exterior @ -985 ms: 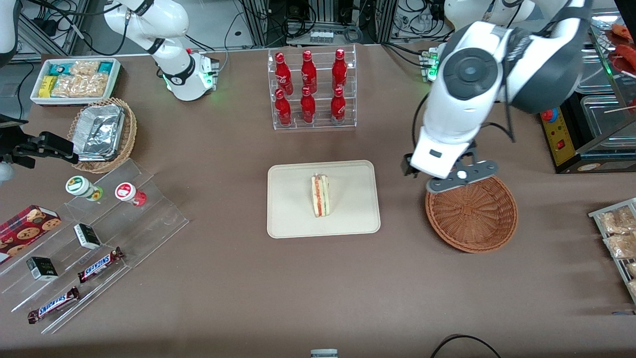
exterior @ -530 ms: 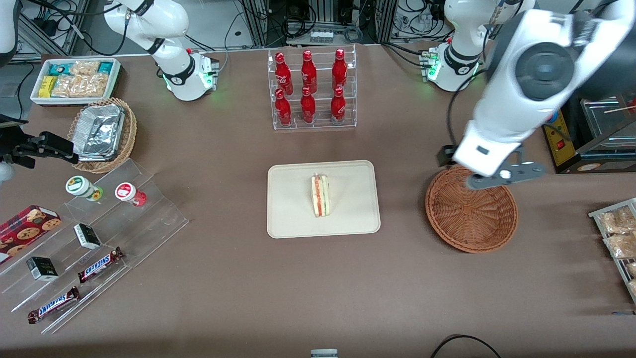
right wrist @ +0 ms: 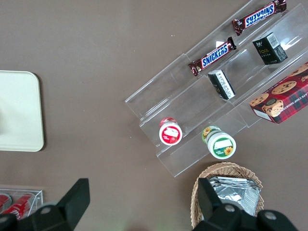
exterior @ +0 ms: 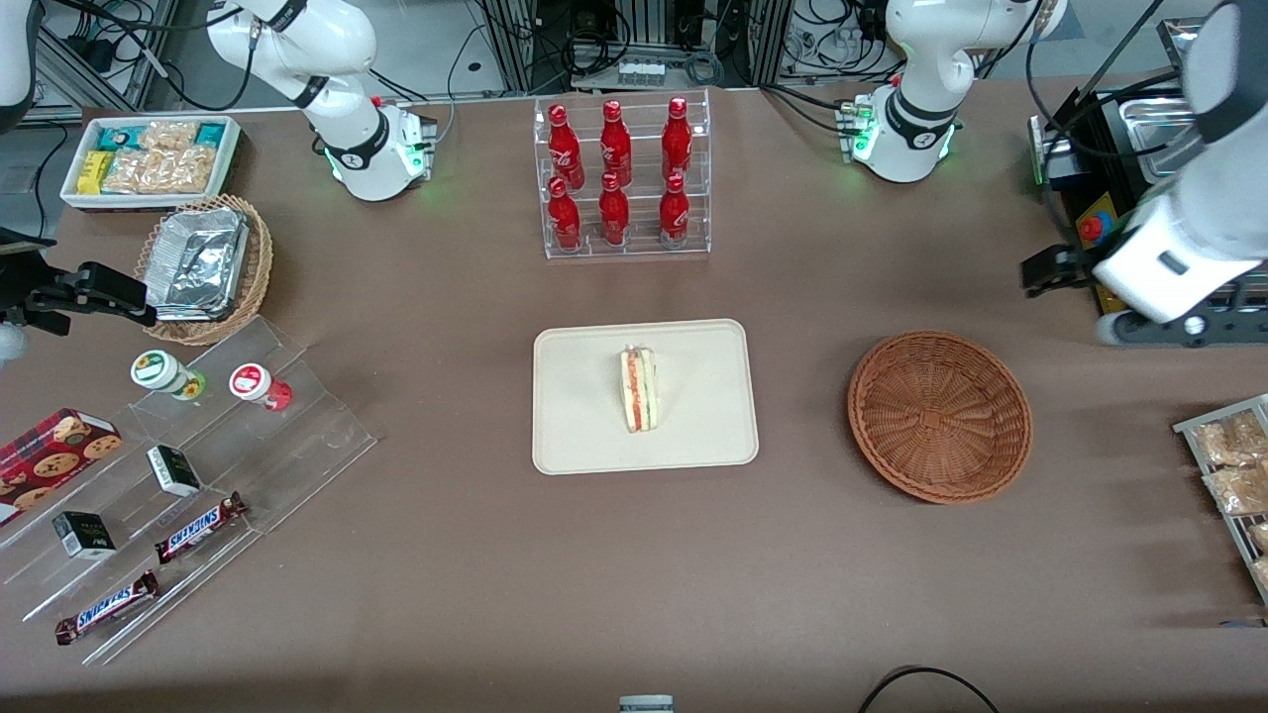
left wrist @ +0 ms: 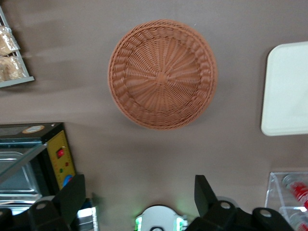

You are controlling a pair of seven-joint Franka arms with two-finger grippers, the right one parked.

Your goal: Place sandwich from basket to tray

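The sandwich (exterior: 639, 388), a pale wedge with red and green layers, lies on the cream tray (exterior: 584, 436) at the table's middle. The reddish-brown basket (exterior: 939, 416) stands empty beside the tray, toward the working arm's end. In the left wrist view the basket (left wrist: 162, 74) and one edge of the tray (left wrist: 286, 89) show, with nothing in the basket. My left gripper (left wrist: 138, 195) is open and empty. It hangs high above the table, past the basket toward the working arm's end, with its wrist (exterior: 1169, 262) near a black machine.
A black machine with a yellow panel (exterior: 1109, 267) stands at the working arm's end. A rack of bagged pastries (exterior: 1228, 465) is nearer the camera there. A clear rack of red bottles (exterior: 622, 178) stands farther from the camera than the tray. Snack shelves (exterior: 188, 475) lie toward the parked arm's end.
My left arm has swung from over the basket's rim toward the working arm's end of the table. The sandwich has stayed on the tray and the basket has stayed empty.
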